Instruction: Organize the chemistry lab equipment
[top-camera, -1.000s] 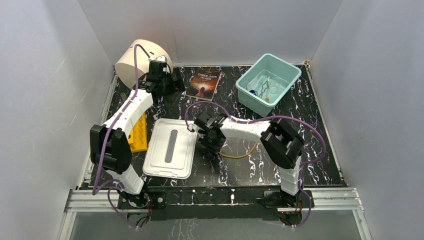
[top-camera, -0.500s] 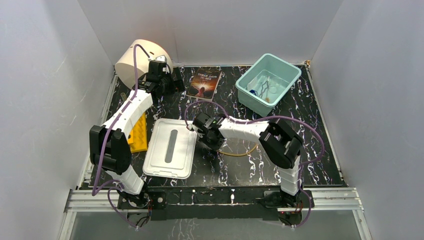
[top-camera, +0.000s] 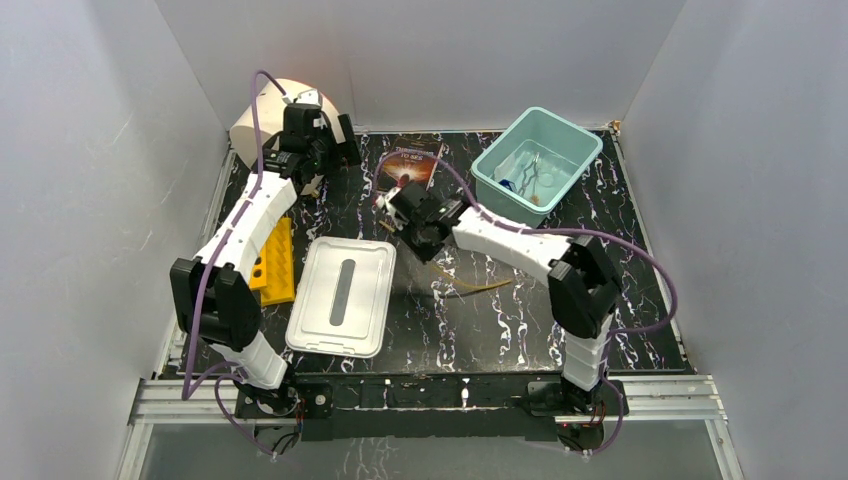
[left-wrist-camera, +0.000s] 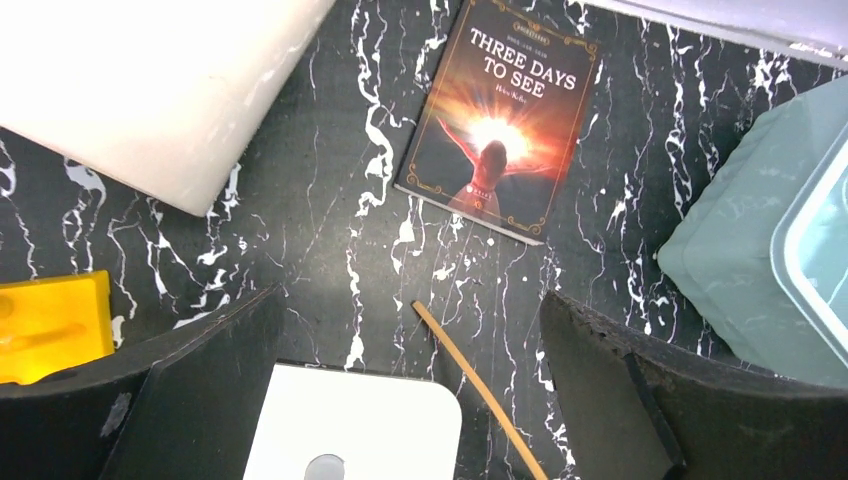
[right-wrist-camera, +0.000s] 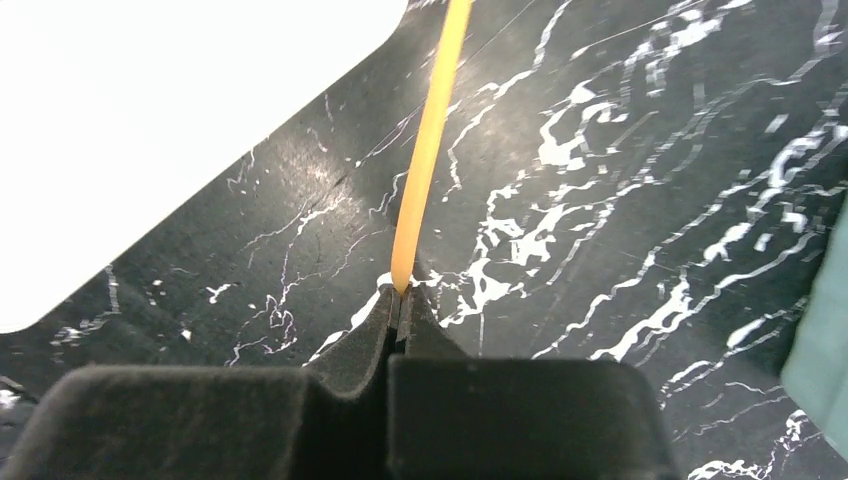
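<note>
The tubing (top-camera: 478, 288) trails on the table (top-camera: 620, 250) right of the lid (top-camera: 340, 295). Its length runs up and away to my right gripper (right-wrist-camera: 400, 300), pinched tight partway along, its free end near the book (left-wrist-camera: 500, 115). A second ago that hand sat lower, beside the lid. My left gripper (left-wrist-camera: 410, 300) hovers beyond, spread wide.

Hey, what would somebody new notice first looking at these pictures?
Probably the right claw, shut on the tan rubber tubing at the middle of the black marbled table. Then the teal bin at the far right, with small items inside, and the white lid toward the near left.
</note>
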